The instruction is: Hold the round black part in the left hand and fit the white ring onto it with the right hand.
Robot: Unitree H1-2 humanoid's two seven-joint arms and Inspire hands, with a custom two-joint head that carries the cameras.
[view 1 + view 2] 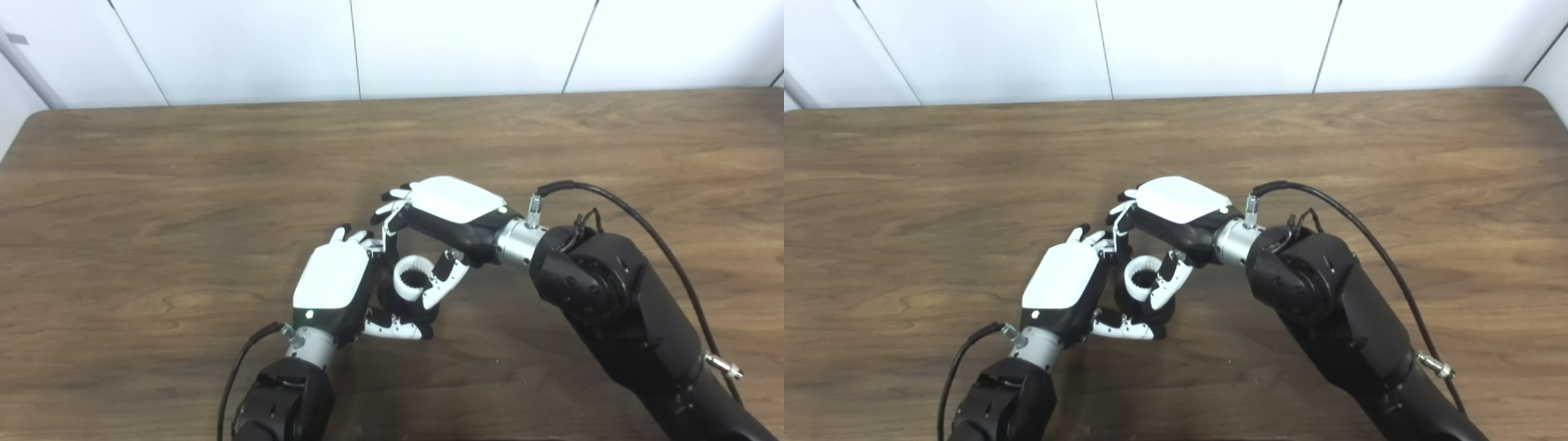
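— White ring [411, 277]: round, toothed along the inner edge, matte plastic by the look. Pinched between thumb and fingers of the right hand [442, 220], just above the table [184, 184].

— Round black part [429, 313]? Mostly hidden. Only a dark curved edge visible beneath and beside the ring, cupped in the left hand [335, 283], thumb wrapped along its near side.

— Ring seated on it or only resting against it?

— Cannot tell; touching or very near, contact line covered by fingers.

— Both hands, then?

— Left clasped around the black part, right clamped on the ring. Glossy white shells on the backs, black palms, white-and-black fingers.

— Surface?

— Brown wood grain, smooth, rounded corners. White panelled wall [429, 43] behind. Black cables looping from both wrists.
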